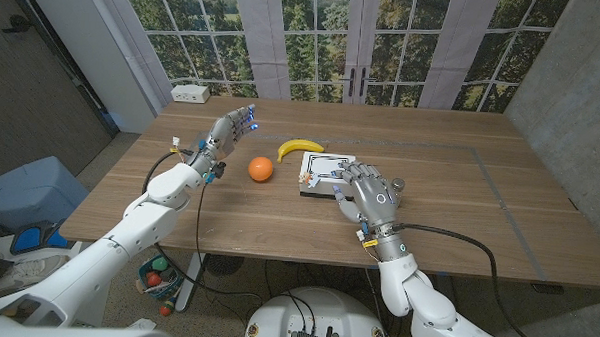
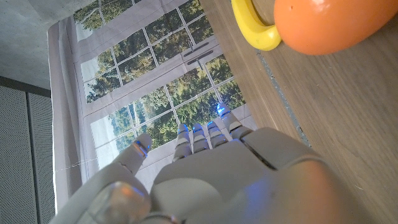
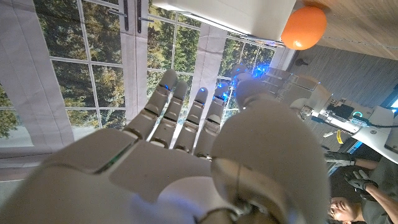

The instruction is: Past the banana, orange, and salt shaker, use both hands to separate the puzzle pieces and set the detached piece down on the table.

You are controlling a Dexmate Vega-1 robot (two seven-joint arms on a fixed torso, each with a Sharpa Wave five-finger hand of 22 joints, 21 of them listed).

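Note:
The white puzzle [image 1: 323,173] lies mid-table, with a yellow banana [image 1: 299,146] just behind it and an orange [image 1: 260,168] to its left. My right hand [image 1: 368,192] hovers at the puzzle's right end, fingers spread toward it and holding nothing. A small salt shaker [image 1: 398,184] peeks out behind that hand. My left hand [image 1: 230,129] is raised over the table left of the banana, fingers straight and empty. The left wrist view shows the left hand [image 2: 205,174] with the orange [image 2: 323,25] and banana [image 2: 252,25] beyond it. The right wrist view shows the right hand [image 3: 186,155], puzzle edge [image 3: 230,12] and orange [image 3: 303,27].
A white box [image 1: 191,92] sits at the table's back left corner. Tape lines [image 1: 499,195] mark the bare wood on the right. A blue bin [image 1: 19,194] stands on the floor to the left. A person [image 3: 348,208] is at the right wrist view's edge.

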